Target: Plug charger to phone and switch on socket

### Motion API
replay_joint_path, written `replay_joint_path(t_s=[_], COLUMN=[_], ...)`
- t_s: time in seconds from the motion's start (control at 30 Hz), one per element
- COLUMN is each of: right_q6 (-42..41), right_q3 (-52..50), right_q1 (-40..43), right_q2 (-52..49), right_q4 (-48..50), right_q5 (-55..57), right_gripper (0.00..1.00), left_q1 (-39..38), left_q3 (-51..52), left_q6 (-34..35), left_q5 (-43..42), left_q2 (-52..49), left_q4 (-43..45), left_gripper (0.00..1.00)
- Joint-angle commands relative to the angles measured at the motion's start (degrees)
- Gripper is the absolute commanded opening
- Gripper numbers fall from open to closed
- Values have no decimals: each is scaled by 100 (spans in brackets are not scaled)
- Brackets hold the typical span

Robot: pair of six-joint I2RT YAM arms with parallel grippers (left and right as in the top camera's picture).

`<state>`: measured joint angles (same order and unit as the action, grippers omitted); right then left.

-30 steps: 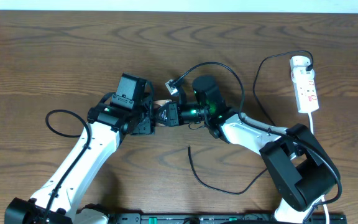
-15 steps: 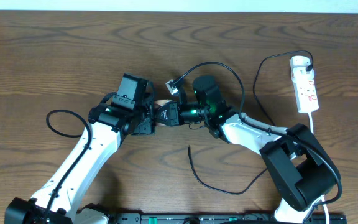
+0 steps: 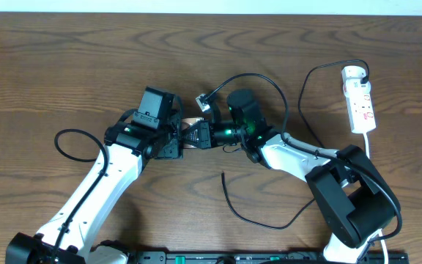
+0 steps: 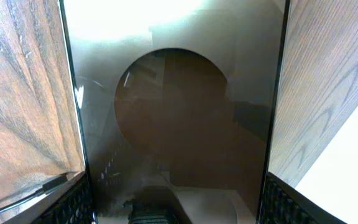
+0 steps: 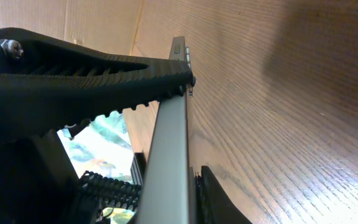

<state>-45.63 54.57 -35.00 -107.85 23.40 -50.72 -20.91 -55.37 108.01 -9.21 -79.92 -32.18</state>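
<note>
The left arm (image 3: 97,187) rises from the near left corner of the tabletop (image 3: 50,59) and slants toward the middle, its wrist turned so the left pincer (image 3: 174,139) points mostly down. Its ribbed pads (image 4: 79,202) stand wide apart, one against each long edge of the phone (image 4: 173,112). The right arm (image 3: 291,154) comes from the near right corner, its white forearm stretched left toward the middle. The right pincer (image 3: 196,136) points left and meets the left one from the side. Its jaws are nearly together, with a toothed finger (image 5: 104,71) pressed on one face of the phone and the other finger beneath it.
</note>
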Motion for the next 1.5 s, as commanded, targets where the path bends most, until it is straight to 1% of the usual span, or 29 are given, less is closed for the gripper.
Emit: replay_joint_path(t_s=[0.0, 0.17, 0.47, 0.5, 0.53, 0.57, 0.63, 0.67, 0.73, 0.87, 1.0, 1.47], right_q6=[-105, -105, -105, -105, -105, -105, -105, -105, -105, -105, -105, -103], right_q3=[98, 98, 98, 98, 98, 98, 98, 98, 98, 98, 98, 98], right_q1=[-109, -109, -109, -109, -109, -109, -109, -109, -109, -109, -109, -109], right_q2=[42, 42, 42, 42, 42, 42, 42, 42, 42, 42, 42, 42], right_q4=[131, 129, 129, 129, 129, 129, 131, 129, 127, 127, 127, 125], right_q5=[-398, -400, -400, -400, -400, -398, -398, -398, -380, -382, -382, -380], right_gripper=[7, 1, 1, 1, 1, 1, 1, 1, 1, 1, 1, 1], left_q1=[-234, -234, -234, -234, -232, -232, -232, -232, -232, -232, -232, -232], left_q3=[-98, -98, -98, -98, -98, -98, -98, -98, -98, -98, -98, -101], left_q6=[-37, -39, -94, -131, -142, -142, -142, -142, -142, -144, -144, -188], left_q5=[-555, -555, -553, -555, -555, -555, -553, -553, -555, -553, -553, -553], left_q2=[17, 17, 17, 17, 17, 17, 17, 17, 17, 17, 17, 17], left_q4=[61, 63, 59, 61, 61, 59, 61, 61, 61, 59, 59, 61], left_gripper=[7, 7, 8, 10, 17, 29, 49, 57, 69, 84, 88, 88])
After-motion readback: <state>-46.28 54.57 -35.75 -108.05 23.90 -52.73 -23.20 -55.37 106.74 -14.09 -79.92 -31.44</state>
